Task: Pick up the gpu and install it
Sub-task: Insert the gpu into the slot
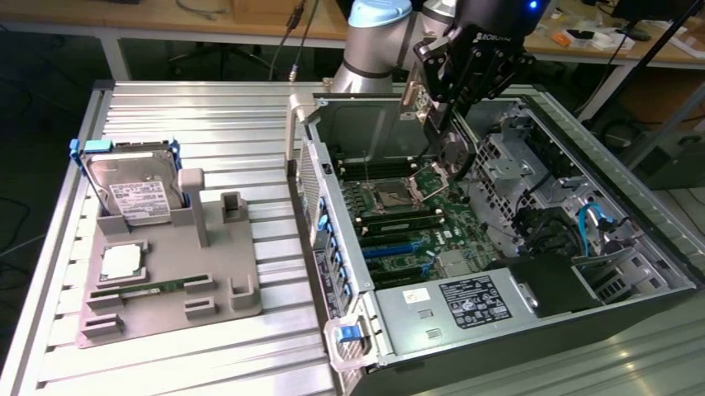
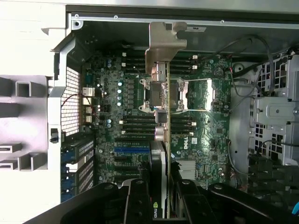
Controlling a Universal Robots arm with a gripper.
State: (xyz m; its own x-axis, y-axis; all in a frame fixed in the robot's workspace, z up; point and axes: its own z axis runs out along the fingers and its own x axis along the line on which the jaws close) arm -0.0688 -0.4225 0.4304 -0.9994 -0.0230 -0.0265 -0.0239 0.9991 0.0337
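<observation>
Item: gpu (image 1: pixel 454 150), clamped edge-on in end effector (image 2: pixel 162 198), hanging over motherboard (image 2: pixel 205 121) inside open case (image 1: pixel 650 289). Step: carry-in, unseated. Judged need: squaring to blue expansion slots (image 2: pixel 133 150).

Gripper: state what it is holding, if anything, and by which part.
The gripper holds the gpu edge-on over the open computer case, jaws clamped on its two flat faces, away from the end with the metal bracket.

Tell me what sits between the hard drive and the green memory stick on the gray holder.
A square silver chip lies flat between the hard drive and the memory stick. This shows in the exterior view.
</observation>
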